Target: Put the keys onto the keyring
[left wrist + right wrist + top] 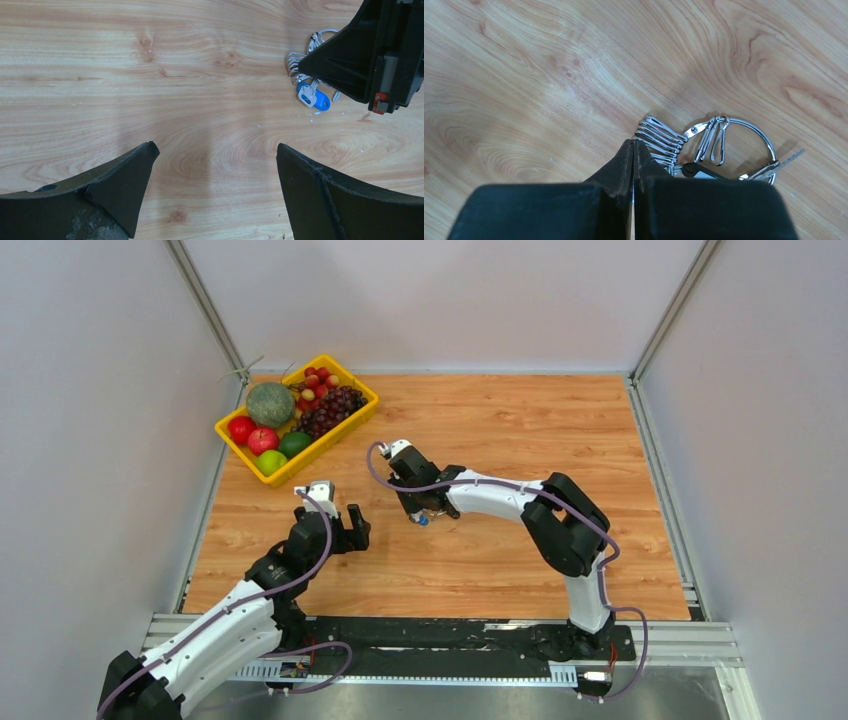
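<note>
The keyring [758,130], a thin round silver ring, lies on the wooden table with two oval clips hanging on it. A stack of several more silver clips [659,136] lies next to it. The keys lie at the ring's near side: a dark-headed one [704,171] and a silver one [785,160]. In the left wrist view one key has a blue head [315,98]. My right gripper [633,142] is shut, its tip beside the clip stack, with nothing visible between its fingers; it also shows from above [420,508]. My left gripper [215,150] is open and empty, to the left of the cluster.
A yellow basket [232,443] with a melon, apples, a lime and grapes stands at the table's far left corner. Grey walls and metal rails border the table on the left, right and back.
</note>
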Motion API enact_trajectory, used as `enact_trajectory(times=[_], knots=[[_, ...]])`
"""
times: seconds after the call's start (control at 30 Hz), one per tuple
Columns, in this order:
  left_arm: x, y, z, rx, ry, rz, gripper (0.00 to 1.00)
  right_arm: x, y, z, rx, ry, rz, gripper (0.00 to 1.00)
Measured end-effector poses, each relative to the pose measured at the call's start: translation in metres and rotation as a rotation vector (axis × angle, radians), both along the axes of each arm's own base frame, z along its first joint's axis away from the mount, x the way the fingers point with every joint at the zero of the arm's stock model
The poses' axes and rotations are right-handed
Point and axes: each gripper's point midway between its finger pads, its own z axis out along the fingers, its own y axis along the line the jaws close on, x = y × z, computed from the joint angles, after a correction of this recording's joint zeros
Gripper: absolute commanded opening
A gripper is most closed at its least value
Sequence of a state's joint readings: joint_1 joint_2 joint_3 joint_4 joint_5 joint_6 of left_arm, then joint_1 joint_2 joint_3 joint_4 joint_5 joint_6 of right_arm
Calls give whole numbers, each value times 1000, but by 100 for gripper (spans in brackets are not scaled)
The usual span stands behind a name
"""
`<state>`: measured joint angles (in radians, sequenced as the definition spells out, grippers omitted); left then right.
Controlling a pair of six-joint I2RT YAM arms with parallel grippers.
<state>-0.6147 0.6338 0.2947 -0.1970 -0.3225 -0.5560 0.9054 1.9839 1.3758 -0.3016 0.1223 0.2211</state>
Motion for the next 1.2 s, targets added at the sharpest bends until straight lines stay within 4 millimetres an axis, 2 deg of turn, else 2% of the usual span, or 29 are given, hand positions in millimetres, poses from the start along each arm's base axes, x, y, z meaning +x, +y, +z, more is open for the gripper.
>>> enact_trajectory(times=[0.3, 0.5, 0.6, 0.77, 0.83, 1.07, 1.2], knots=[[0, 0, 0, 0, 0, 0, 100, 1, 1, -11, -12, 15, -13, 2], [0, 0, 0, 0, 0, 0, 100, 5, -4, -24, -26, 37, -40, 25], [0, 0, 0, 1, 1, 0, 100, 10, -6, -23, -18, 40, -59, 34], [0, 0, -1, 3, 4, 0, 100, 17, -12, -23, -12, 42, -86, 60], [0, 0, -2, 4, 6, 0, 100, 19, -13, -22, -13, 36, -93, 66], [0, 0, -3, 5, 10, -3, 100, 22, -16, -23, -20, 20, -110, 68], [0, 0, -3, 5, 10, -3, 100, 15, -27, -23, -25, 22, -130, 67]])
